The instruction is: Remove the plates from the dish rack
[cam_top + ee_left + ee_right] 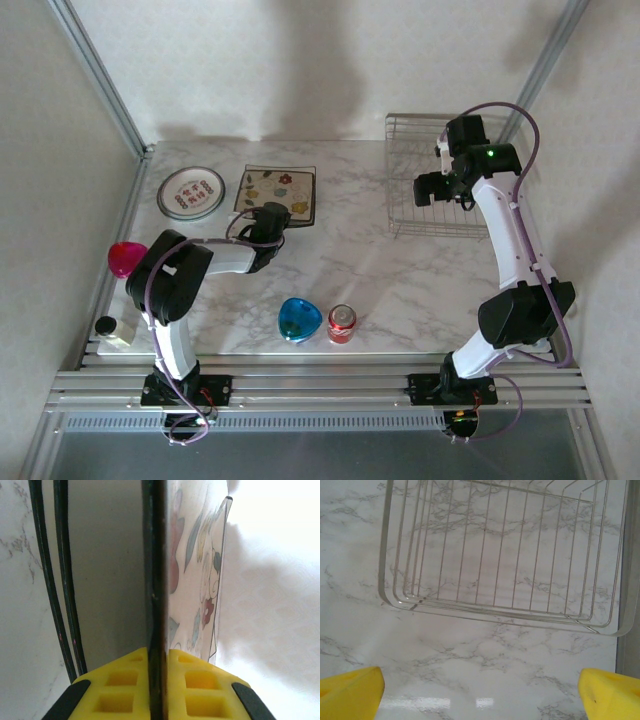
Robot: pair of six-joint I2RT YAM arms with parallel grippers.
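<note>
1. My left pincer (158, 682) is clenched on the square plate (196, 580). Both yellow pads (122, 685) press its dark edge, one per side.
2. In the left wrist cam the plate runs edge-on straight up the middle, w/ the flower marks on the right face. Can't tell if it's touching the table (15, 580) or just off it.
3. From the top cam, the left pincer (271, 212) sits at the near edge of the square plate (278, 188), far-left part of the table (400, 280).
4. The round plate (191, 191), w/ reddish marks and a grey rim, lies flat on the marble just left of the square one, not touching it.
5. My right pincer (480, 692) is released, the yellow tips (350, 692) wide apart at the frame's bottom corners, nothing between them but marble (470, 660).
6. The dish rack (505, 555) is just ahead of the right tips, marble visible thru the wires.
7. Top cam: the rack (405, 150) stands at the far right of the table, the right pincer (432, 192) over its near part.
8. Near edge: blue bowl (299, 318) w/ a red can (342, 323) just beside it. A pink bowl (125, 258) and a small bottle (112, 330) are at the left edge.
</note>
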